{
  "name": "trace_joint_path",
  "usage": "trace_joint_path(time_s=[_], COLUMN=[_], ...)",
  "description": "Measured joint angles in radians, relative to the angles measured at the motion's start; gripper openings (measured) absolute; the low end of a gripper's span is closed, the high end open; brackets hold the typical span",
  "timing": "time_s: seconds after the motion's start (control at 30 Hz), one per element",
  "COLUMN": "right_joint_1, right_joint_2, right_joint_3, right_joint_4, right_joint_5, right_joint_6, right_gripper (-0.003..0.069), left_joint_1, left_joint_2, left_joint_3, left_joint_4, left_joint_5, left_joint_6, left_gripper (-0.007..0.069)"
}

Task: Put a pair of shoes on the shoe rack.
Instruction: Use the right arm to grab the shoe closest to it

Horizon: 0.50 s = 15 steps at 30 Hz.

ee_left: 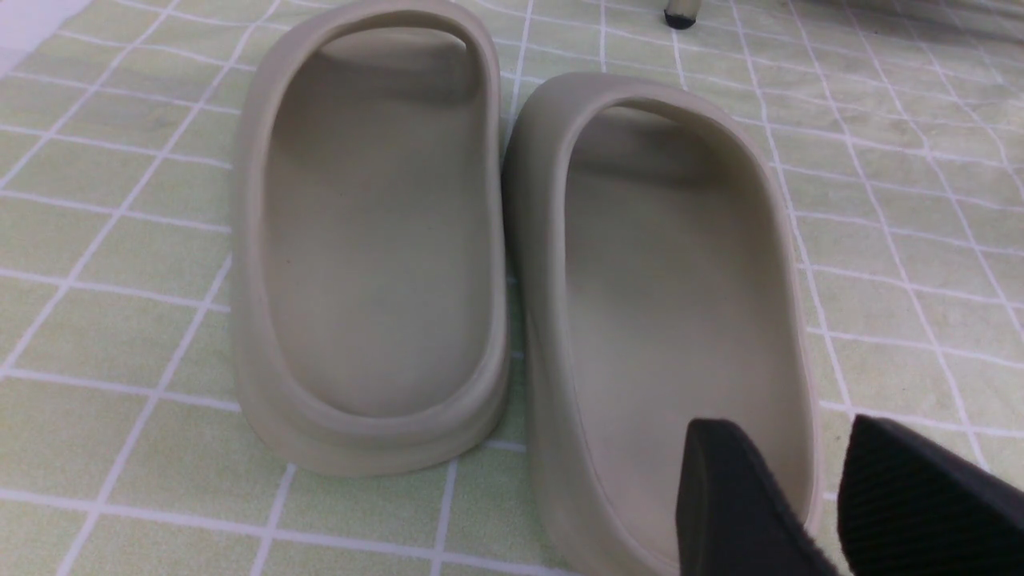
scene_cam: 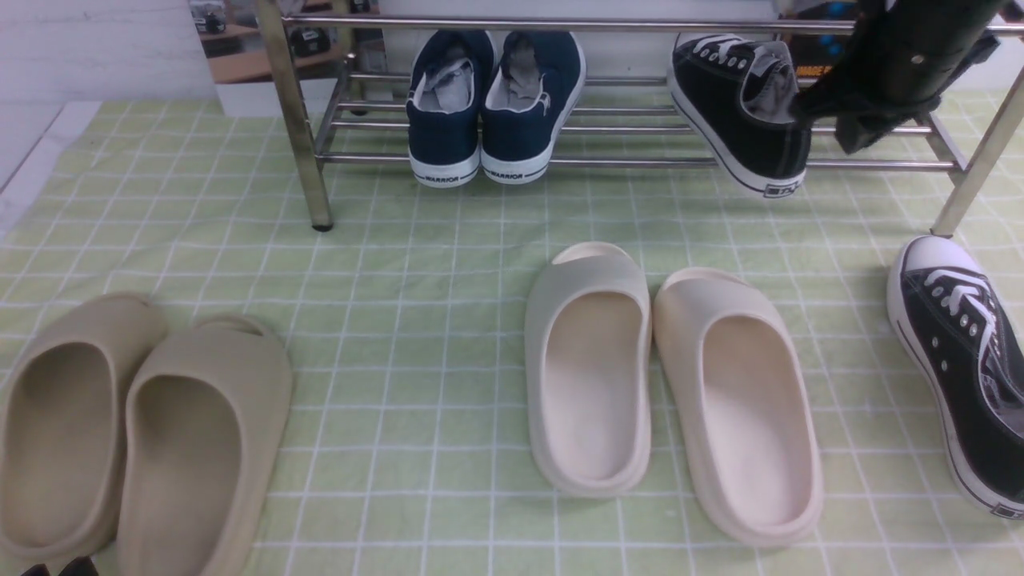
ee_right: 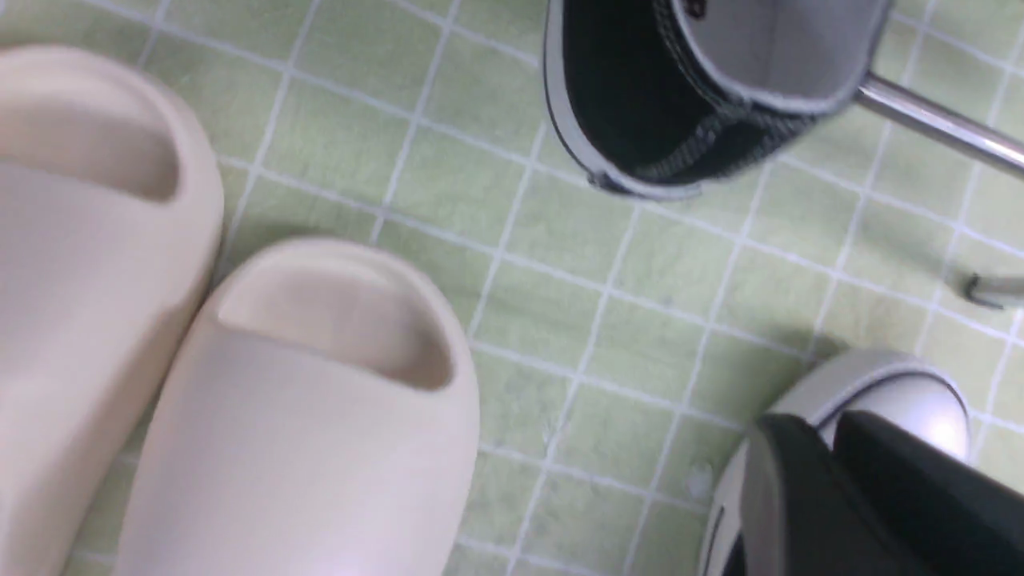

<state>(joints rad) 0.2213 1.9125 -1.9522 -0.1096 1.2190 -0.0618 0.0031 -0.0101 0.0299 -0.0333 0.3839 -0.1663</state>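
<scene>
On the lower shelf of the chrome shoe rack (scene_cam: 640, 162), right end, one black canvas sneaker (scene_cam: 740, 120) sits tilted. Its heel hangs past the front bar and its toe points into the rack. Its mate, the second black sneaker (scene_cam: 960, 360), lies on the green checked mat (scene_cam: 416, 320) at far right, with the toe cap near the rack's right leg. So the task looks half done.

Risks:
- The racked sneaker looks poorly seated. A brush from the arm at the heel collar could tip it off the bar onto the mat.
- The second sneaker is close to the leg and to the frame edge. A reach for it could knock the leg or get only a partial grip on the collar.
- The cream slides (scene_cam: 672, 384) and navy WARRIOR sneakers (scene_cam: 492, 104) are nearby and would be wrong picks.

Pose:
- The right arm comes in from the upper right, with the wrist just beside the racked sneaker's heel.
- In the wrist view the right pincer (ee_right: 836, 480) has nothing between its fingers and the sneaker heel sits apart from them. The jaws are slightly parted.
- The left pincer (ee_left: 832, 488) is low at the near left, over the beige slides (scene_cam: 136, 424). Its fingers are spread and it is empty.
</scene>
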Motion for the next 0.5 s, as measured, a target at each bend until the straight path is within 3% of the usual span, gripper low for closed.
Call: trace_joint_path(time_s=[0.13,0.27,0.5], right_joint_1=[-0.001,-0.001,-0.001], right_joint_2=[-0.133,-0.275,-0.438], right_joint_3=[0.123,0.322,0.673], right_joint_4=[0.000,-0.002,-0.047], right_joint_5=[0.013,0.016,-0.064], right_joint_6=[0.000,0.031,0.146], right_gripper=[0.0335,0.0420,0.0442], left_joint_1=[0.000,0.000,0.000], left_joint_2=[0.000,0.000,0.000], left_joint_3=[0.000,0.000,0.000], left_joint_4=[0.000,0.000,0.000], left_joint_5=[0.000,0.000,0.000], left_joint_6=[0.000,0.000,0.000], left_gripper=[0.0231,0.0236,0.0238])
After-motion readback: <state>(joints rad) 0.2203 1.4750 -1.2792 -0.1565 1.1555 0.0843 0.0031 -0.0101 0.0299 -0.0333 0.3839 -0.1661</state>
